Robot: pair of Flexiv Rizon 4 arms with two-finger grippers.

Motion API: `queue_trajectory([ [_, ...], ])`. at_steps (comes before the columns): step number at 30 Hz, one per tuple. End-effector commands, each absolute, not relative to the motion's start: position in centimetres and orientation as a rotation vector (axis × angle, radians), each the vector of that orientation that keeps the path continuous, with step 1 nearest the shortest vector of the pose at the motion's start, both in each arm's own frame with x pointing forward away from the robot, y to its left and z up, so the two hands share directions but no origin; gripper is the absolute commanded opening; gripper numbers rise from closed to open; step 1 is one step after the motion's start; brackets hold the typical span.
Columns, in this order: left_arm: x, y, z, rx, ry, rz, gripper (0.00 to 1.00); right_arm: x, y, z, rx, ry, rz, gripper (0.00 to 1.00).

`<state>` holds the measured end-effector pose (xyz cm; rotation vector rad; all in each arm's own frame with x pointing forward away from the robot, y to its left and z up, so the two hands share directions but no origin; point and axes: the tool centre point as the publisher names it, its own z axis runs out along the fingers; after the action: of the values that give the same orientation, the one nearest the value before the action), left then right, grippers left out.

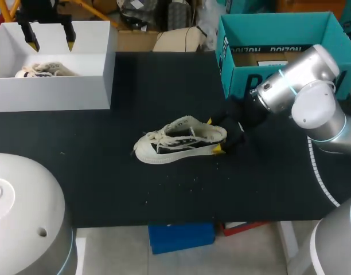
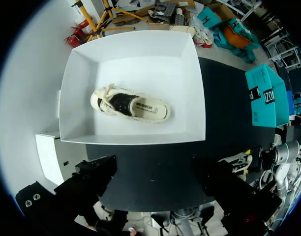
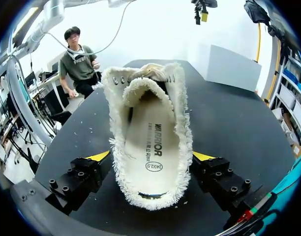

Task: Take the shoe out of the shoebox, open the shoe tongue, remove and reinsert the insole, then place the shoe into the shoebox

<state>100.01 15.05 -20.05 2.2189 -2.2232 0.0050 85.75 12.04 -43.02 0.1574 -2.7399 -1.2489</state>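
While one shoe point(image 2: 130, 105) lies boxed, the right claw point(image 3: 151, 157) clamps another shoe point(image 1: 178, 139).

This is a robot lab or workshop rather than a home. Two heavy grey-and-white machine arms, the left arm point(image 1: 26, 223) and the right arm point(image 1: 313, 97), stand at a black-covered surface point(image 1: 164, 195). A white shoebox point(image 1: 101, 74) and a teal box point(image 1: 224, 51) sit on it.
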Motion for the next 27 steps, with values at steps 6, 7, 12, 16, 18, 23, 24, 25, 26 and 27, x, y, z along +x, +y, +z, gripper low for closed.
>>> queue_trajectory([
  [6, 100.0, 15.0, -20.0, 2.220, -2.222, 0.002, 1.00, 85.9, 12.5, -44.3, 0.145, -2.719, -1.262, 1.00],
  [7, 100.0, 15.0, -20.0, 2.220, -2.222, 0.002, 1.00, 85.9, 12.6, -44.3, 0.146, -2.717, -1.262, 1.00],
  [12, 100.0, 15.0, -20.0, 2.220, -2.222, 0.002, 1.00, 85.9, 12.9, -44.6, 0.149, -2.694, -1.265, 1.00],
  [16, 100.0, 15.0, -20.0, 2.220, -2.222, 0.002, 1.00, 85.8, 13.0, -44.9, 0.154, -2.670, -1.274, 1.00],
  [18, 100.0, 15.0, -20.0, 2.220, -2.222, 0.002, 1.00, 85.8, 13.0, -45.0, 0.151, -2.658, -1.288, 0.41],
  [23, 100.0, 15.0, -20.0, 2.220, -2.222, 0.002, 1.00, 85.7, 13.1, -45.0, 0.149, -2.637, -1.307, 0.00],
  [24, 100.0, 15.0, -20.0, 2.220, -2.222, 0.002, 1.00, 85.7, 13.1, -45.0, 0.149, -2.637, -1.307, 0.00],
  [25, 100.0, 15.0, -20.0, 2.220, -2.222, 0.002, 1.00, 85.7, 13.1, -45.0, 0.149, -2.637, -1.307, 0.00],
  [26, 100.0, 15.0, -20.0, 2.220, -2.222, 0.002, 1.00, 85.7, 13.1, -45.0, 0.149, -2.637, -1.307, 0.00],
  [27, 100.0, 15.0, -20.0, 2.220, -2.222, 0.002, 1.00, 85.7, 13.1, -45.0, 0.149, -2.637, -1.307, 0.00],
])
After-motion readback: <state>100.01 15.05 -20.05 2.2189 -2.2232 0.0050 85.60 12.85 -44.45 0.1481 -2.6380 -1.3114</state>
